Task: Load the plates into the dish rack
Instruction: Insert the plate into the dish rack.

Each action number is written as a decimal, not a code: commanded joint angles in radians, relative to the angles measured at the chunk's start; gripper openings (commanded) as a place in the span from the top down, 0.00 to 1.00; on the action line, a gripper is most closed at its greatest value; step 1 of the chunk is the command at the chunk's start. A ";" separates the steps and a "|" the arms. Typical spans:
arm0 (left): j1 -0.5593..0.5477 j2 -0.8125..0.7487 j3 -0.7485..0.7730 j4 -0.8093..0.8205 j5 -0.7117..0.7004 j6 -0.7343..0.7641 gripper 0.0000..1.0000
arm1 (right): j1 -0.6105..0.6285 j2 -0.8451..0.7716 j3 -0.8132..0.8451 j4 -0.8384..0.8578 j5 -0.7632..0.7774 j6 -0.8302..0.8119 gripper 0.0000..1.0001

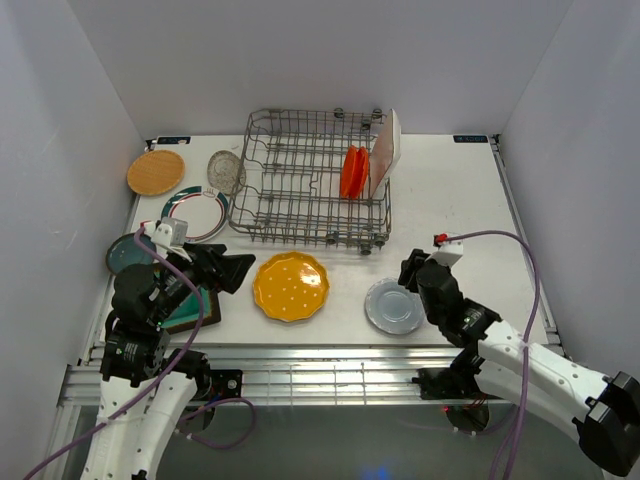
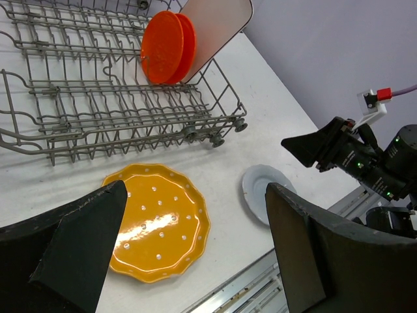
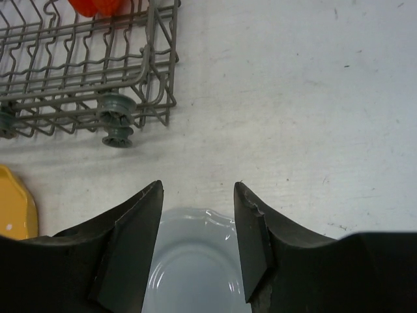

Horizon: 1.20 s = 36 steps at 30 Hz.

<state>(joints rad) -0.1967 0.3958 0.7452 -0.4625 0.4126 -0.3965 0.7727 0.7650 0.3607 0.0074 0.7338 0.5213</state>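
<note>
The grey wire dish rack [image 1: 310, 180] stands at the back, holding two upright orange-red plates [image 1: 353, 172] and a white rectangular plate [image 1: 384, 152] leaning at its right end. A yellow scalloped plate [image 1: 290, 286] and a pale grey plate [image 1: 394, 306] lie flat in front of the rack. My right gripper [image 1: 412, 270] hovers open over the pale grey plate [image 3: 195, 261], its fingertips [image 3: 199, 186] apart above the far rim. My left gripper [image 1: 235, 268] is wide open and empty, left of the yellow plate [image 2: 156, 222]. In the left wrist view its fingertips [image 2: 195, 189] frame both plates.
On the left lie a wooden plate [image 1: 156, 172], a clear glass plate [image 1: 226, 170], a white green-rimmed plate [image 1: 196, 212], a dark teal plate [image 1: 125, 252] and a square teal plate [image 1: 190, 310] partly under my left arm. The rack's wheeled corner [image 3: 117, 124] is near my right gripper.
</note>
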 commanded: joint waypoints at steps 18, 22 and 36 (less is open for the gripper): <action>-0.043 -0.008 -0.003 0.013 -0.001 0.008 0.02 | 0.004 -0.371 -0.080 -0.275 -0.208 0.212 0.32; -0.043 -0.009 -0.003 0.013 -0.001 0.007 0.02 | 0.004 -0.323 -0.025 -0.434 -0.198 0.288 0.33; -0.046 -0.005 -0.001 0.013 0.005 0.007 0.02 | 0.000 -0.374 -0.078 -0.534 -0.246 0.416 0.37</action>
<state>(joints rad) -0.2382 0.3889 0.7452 -0.4625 0.4118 -0.3969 0.7727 0.3794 0.2958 -0.5079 0.4957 0.8921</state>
